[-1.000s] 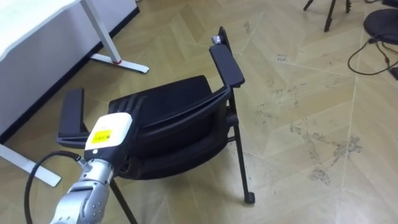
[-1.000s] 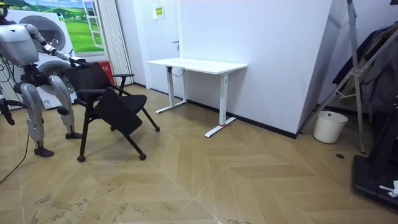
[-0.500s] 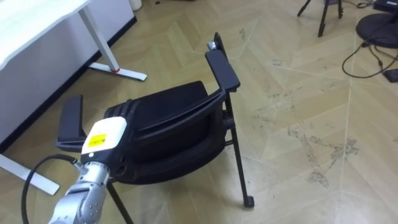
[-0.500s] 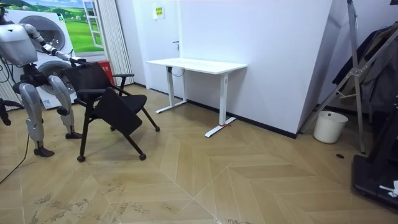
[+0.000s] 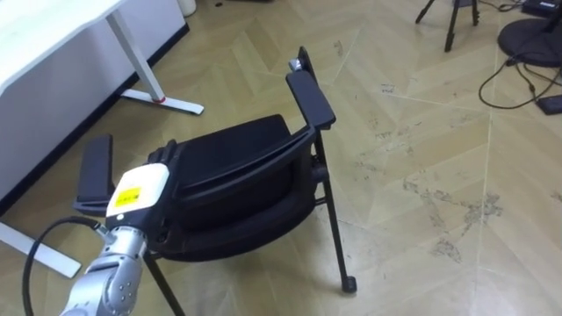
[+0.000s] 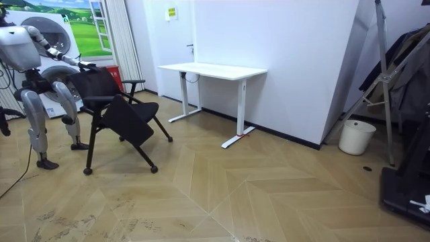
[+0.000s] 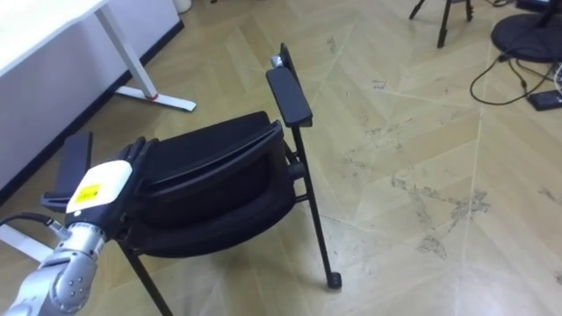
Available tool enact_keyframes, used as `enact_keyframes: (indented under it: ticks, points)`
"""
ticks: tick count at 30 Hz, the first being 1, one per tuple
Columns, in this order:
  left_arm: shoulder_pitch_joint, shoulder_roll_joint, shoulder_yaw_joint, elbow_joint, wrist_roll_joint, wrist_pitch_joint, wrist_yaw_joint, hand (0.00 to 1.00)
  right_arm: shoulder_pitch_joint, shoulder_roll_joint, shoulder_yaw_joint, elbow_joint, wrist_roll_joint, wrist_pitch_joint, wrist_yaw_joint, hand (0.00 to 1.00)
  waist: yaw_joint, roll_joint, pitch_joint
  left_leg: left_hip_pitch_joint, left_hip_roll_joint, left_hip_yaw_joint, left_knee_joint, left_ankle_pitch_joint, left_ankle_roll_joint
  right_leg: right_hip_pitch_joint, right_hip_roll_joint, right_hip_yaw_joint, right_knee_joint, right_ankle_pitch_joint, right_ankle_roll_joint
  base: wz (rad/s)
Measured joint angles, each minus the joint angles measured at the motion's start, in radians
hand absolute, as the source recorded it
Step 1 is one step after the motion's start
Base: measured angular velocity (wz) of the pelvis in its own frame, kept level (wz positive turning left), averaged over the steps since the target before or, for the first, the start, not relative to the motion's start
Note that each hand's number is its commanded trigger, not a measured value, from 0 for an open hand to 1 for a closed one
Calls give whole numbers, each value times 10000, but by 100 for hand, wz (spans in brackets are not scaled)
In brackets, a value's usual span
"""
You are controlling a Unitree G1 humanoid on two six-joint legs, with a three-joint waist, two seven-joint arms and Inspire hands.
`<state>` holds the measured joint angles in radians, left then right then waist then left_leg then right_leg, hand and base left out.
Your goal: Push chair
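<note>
Fingers (image 5: 167, 153) of left hand (image 5: 140, 188): seen resting over the top edge of the backrest of the black mesh-and-metal armchair (image 5: 237, 167); whether it is clamped, or how tightly, cannot be told, dark on dark. The forearm is extended from behind the chair.

Right hand (image 6: 3, 125): noted low at the room view's left edge; open.

Chair: upright on its thin legs on the wood-pattern floor (image 5: 421, 132), well apart from the white rectangular desk (image 6: 215, 70), on the desk's side toward the room view's left. Its backrest is turned away from the desk and the robot is stood behind it.

Step judged: contact made, chair still in place. Next move calls for steady forward pressure kept low, so the chair is slid toward the desk, not tipped.
</note>
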<state>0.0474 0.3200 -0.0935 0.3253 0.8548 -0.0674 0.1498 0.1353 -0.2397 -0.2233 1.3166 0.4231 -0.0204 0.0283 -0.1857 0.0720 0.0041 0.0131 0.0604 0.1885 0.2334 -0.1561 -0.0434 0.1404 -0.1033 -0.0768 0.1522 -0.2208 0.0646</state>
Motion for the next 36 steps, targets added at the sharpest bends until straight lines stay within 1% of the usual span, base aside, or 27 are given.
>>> enact_keyframes:
  ticks: [4, 10, 12, 13, 14, 16, 18, 21, 24, 26, 28, 31, 34, 36]
  points:
    - [9, -1, 12, 2, 32, 6, 62, 100, 54, 1, -174, 0, -17, 3, -30, 0, 2, -14, 9, -1, 0, 0, 0, -2, -3, -2, 0, 0, 0, -1, -1, 0]
    - [5, -1, 11, 2, 38, 29, 214, 100, 32, 1, -176, -1, -18, 3, -35, 0, -4, -35, 23, -42, 0, 8, -1, -3, -5, -55, -1, 10, 6, -2, 0, 0]
    - [-63, -5, 11, 4, 34, 140, 296, 100, 32, 2, -173, -1, -20, 4, -31, 0, -26, -38, 21, -78, 0, 8, -1, -4, -6, -89, 0, 10, 7, -2, 0, 0]
    - [-166, -1, 11, 8, 46, 252, 277, 100, 61, 1, -173, 6, -19, 4, -31, 0, -50, -40, 19, -118, 0, 11, -2, -4, -6, -133, 0, 10, 6, -1, -1, 0]
    - [-141, -1, 11, 9, 49, 259, 283, 100, 64, -1, -174, 22, -13, 4, -32, 0, -70, -46, 23, -126, -2, 12, -2, -4, -6, -141, 0, 10, 6, 0, 0, 0]
    - [-97, -3, 1, 6, 58, 173, 393, 100, 131, 5, -160, 39, 50, 34, -36, 0, -8, -57, -19, -121, -2, 28, -2, -9, -14, -134, 0, 32, 51, 10, -17, 0]
    - [-60, -4, -15, 27, 107, 160, 467, 100, 134, 5, -156, 19, 70, 63, -37, 0, 4, -63, -15, -109, -2, 30, -1, -9, -14, -134, 0, 53, 68, 23, -33, -4]
    - [-68, -6, -37, 155, 106, 172, 573, 100, 109, 9, -151, 24, 68, 90, -22, 0, -27, -24, -39, -102, -1, 28, -1, -10, -15, -131, 2, 62, 80, 26, -38, 0]
    - [-107, -6, -61, 215, 97, 188, 576, 100, 94, 7, -151, 38, 57, 92, -22, 0, -44, -12, -42, -86, 9, 53, -1, -29, -37, -153, 3, 86, 136, 27, -38, -2]
    - [-109, -7, -56, 218, 98, 239, 613, 100, 124, 2, -159, 54, -39, 118, -30, 0, -39, 61, -52, -94, 68, 139, 43, -108, -45, -207, 43, 171, 172, 27, -38, -10]
    - [-109, -6, -53, 275, 86, 242, 645, 100, 228, -3, -161, 55, -170, 164, -36, 0, -38, 78, -51, -93, 108, 177, 86, -167, -53, -215, 69, 208, 182, 26, -38, -9]
    - [-106, -4, -50, 290, 25, 235, 645, 100, 335, -24, -164, 56, -230, 227, -60, 0, -26, 112, -3, -101, 159, 216, 159, -208, -75, -229, 104, 275, 180, 25, -41, -6]
    - [-103, -4, -42, 292, 27, 208, 662, 100, 524, -38, -346, 97, -364, 303, -30, 0, -15, 127, 7, -91, 152, 237, 137, -208, -75, -259, 104, 352, 176, 21, -44, -6]
    - [-100, 10, -34, 309, 27, 189, 741, 100, 559, -44, -421, 100, -363, 359, -31, 0, -25, 85, 26, -51, 151, 249, 109, -207, -75, -262, 101, 380, 169, 18, -43, -4]
